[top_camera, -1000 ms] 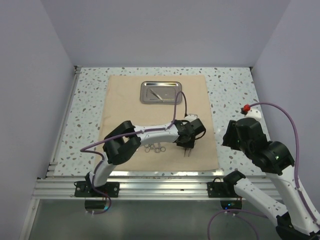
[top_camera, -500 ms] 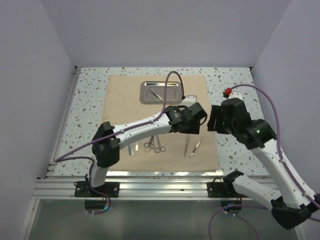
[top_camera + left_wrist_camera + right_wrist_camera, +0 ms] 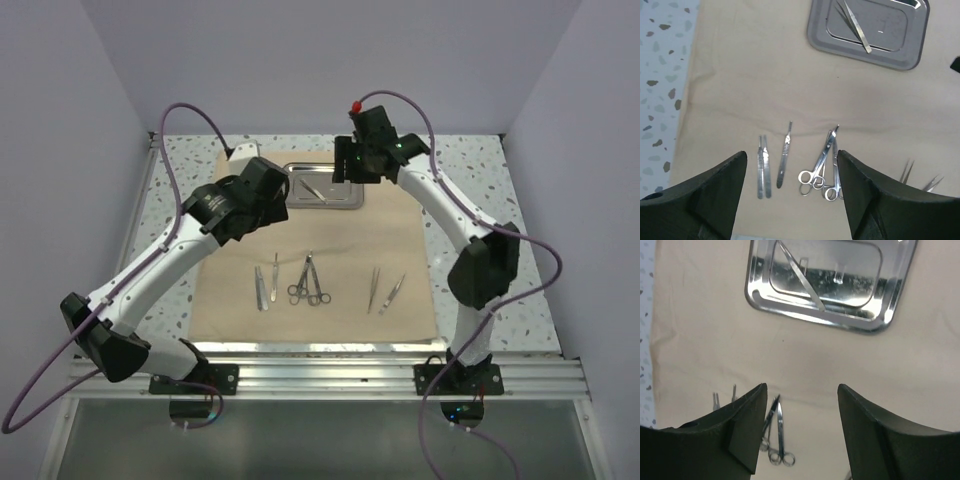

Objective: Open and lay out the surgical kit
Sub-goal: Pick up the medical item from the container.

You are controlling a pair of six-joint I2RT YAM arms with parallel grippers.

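Observation:
The beige cloth wrap [image 3: 320, 240] lies spread flat. The steel tray [image 3: 335, 197] sits at its far middle with one slim instrument [image 3: 310, 188] in it. Near the front lie scalpel handles [image 3: 260, 288], ring-handled scissors [image 3: 308, 282] and tweezers [image 3: 374, 288] in a row. My left gripper [image 3: 268, 205] hovers open and empty just left of the tray, high above the scalpel handles [image 3: 762, 165] and scissors [image 3: 822, 170]. My right gripper [image 3: 355, 165] hovers open and empty over the tray's far right end. The tray shows in the left wrist view [image 3: 890, 25] and the right wrist view [image 3: 850, 260].
Speckled tabletop [image 3: 170, 200] borders the cloth on both sides. Grey walls close in the left, right and far sides. An aluminium rail [image 3: 320, 370] runs along the near edge. Purple cables arc above both arms.
Both arms have swung from the cloth's front right to the far end. The left gripper is now left of the tray, the right one over it. The row of instruments is uncovered.

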